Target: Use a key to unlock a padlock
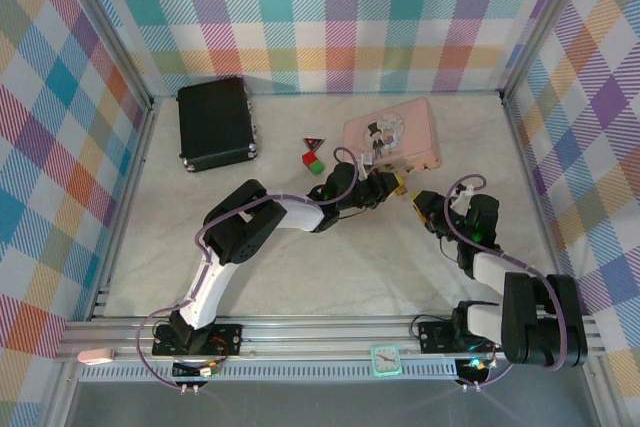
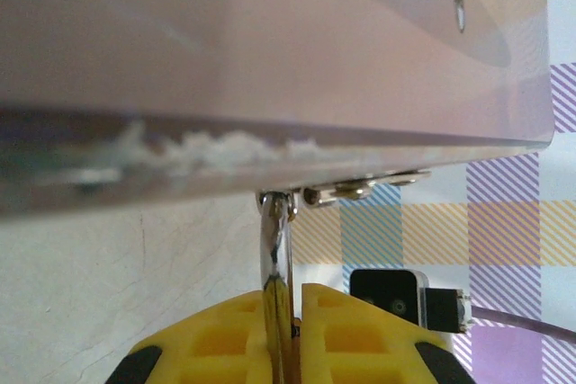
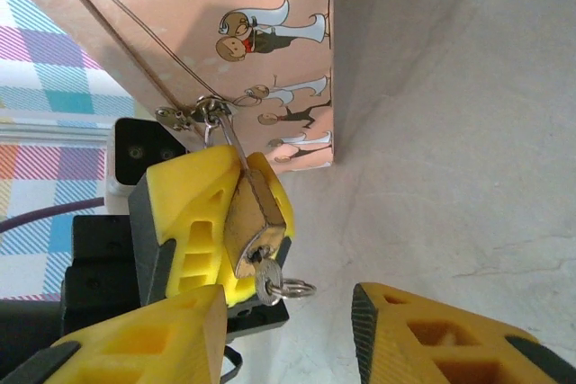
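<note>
The left arm (image 1: 245, 222) rises from its base at the near edge of the table (image 1: 330, 277), bends at the elbow and stretches right toward the middle. Its gripper (image 1: 385, 187) is clamped on the padlock (image 3: 256, 222), yellow fingers (image 3: 193, 213) pressed to both sides. The right arm (image 1: 500, 272) folds up from the near right corner, forearm angled left. Its gripper (image 3: 288, 299) has its jaws partly open and faces the left one.

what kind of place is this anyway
Most likely a robot test cell in a lab: plaid screen walls around a table, an aluminium rail carrying robot arms, and props like a pink box and black case.
</note>
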